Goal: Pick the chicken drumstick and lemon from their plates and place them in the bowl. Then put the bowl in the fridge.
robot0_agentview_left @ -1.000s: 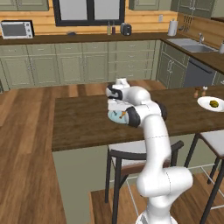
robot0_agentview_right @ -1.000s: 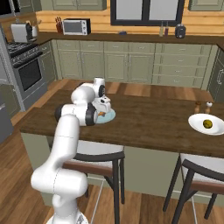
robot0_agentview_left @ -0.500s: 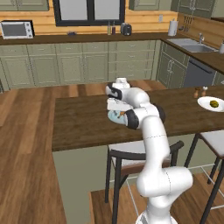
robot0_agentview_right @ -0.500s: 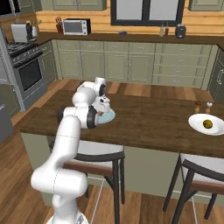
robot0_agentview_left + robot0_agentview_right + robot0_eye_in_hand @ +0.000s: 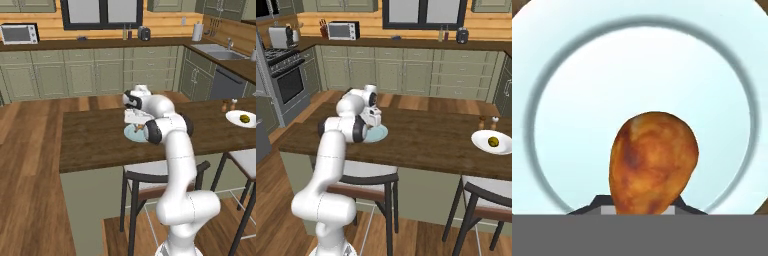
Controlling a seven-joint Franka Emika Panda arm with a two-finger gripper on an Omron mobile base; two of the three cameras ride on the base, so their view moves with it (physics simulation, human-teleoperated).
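Observation:
The golden-brown chicken drumstick [image 5: 653,162] sits between my gripper's [image 5: 639,207] dark fingertips [image 5: 587,207], close to the camera, and the gripper is shut on it just above the pale blue plate [image 5: 572,60]. That plate [image 5: 131,134] [image 5: 377,134] lies toward the left end of the wooden island, under my gripper [image 5: 136,121] [image 5: 374,120]. The yellow-green lemon [image 5: 244,118] [image 5: 493,142] rests on the white plate [image 5: 234,118] [image 5: 480,140] at the island's right end, far from the hand. The bowl and the fridge are out of view.
Salt and pepper shakers [image 5: 228,105] [image 5: 487,122] stand just behind the white plate. Stools [image 5: 150,177] [image 5: 483,200] are tucked along the island's near edge. A back counter holds a microwave [image 5: 19,33] and a sink [image 5: 222,54].
The hand has stayed over the pale blue plate and risen only slightly. The lemon and white plate have not moved.

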